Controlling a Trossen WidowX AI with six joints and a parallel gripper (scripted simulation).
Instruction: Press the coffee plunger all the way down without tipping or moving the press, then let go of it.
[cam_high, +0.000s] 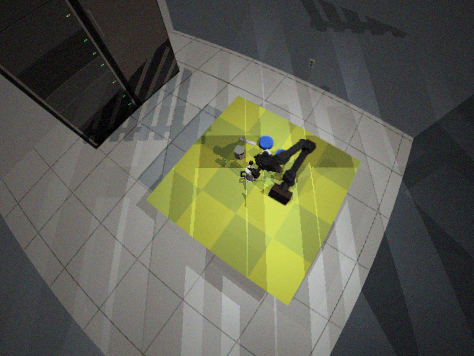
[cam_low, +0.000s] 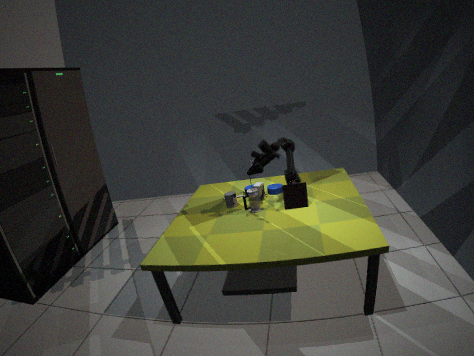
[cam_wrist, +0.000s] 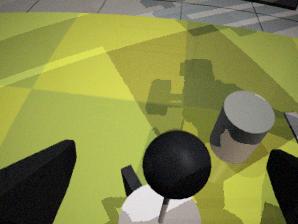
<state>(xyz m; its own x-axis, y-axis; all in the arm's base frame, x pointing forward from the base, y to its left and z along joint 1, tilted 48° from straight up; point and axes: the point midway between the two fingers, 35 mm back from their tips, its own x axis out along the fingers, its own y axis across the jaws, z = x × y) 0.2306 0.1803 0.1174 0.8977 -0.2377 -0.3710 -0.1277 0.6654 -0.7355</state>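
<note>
Fingers standing wide, holding nothing, probably leaving room for knob (cam_wrist: 177, 164). Press (cam_high: 249, 173) (cam_low: 254, 200) (cam_wrist: 159, 207) standing upright on tabletop (cam_high: 272, 250) (cam_low: 280, 245) (cam_wrist: 75, 117), rod raised, presumably awaiting push.

In the exterior view, the table (cam_high: 280, 260) (cam_low: 270, 245) (cam_wrist: 75, 120) bears a cylinder (cam_high: 239, 152) (cam_low: 230, 199) (cam_wrist: 242, 127) left of the press (cam_high: 249, 173) (cam_low: 254, 199) (cam_wrist: 142, 209).

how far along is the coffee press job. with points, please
Nothing looks finished: the plunger knob (cam_wrist: 177, 164) stands high on its rod above the coffee press (cam_high: 249, 173) (cam_low: 254, 200) (cam_wrist: 160, 207). In hand is the approach, with the open gripper (cam_wrist: 174, 155) around or just above the knob; contact is unclear. Left: press the plunger fully down, keep the press upright and in place, then withdraw.
</note>
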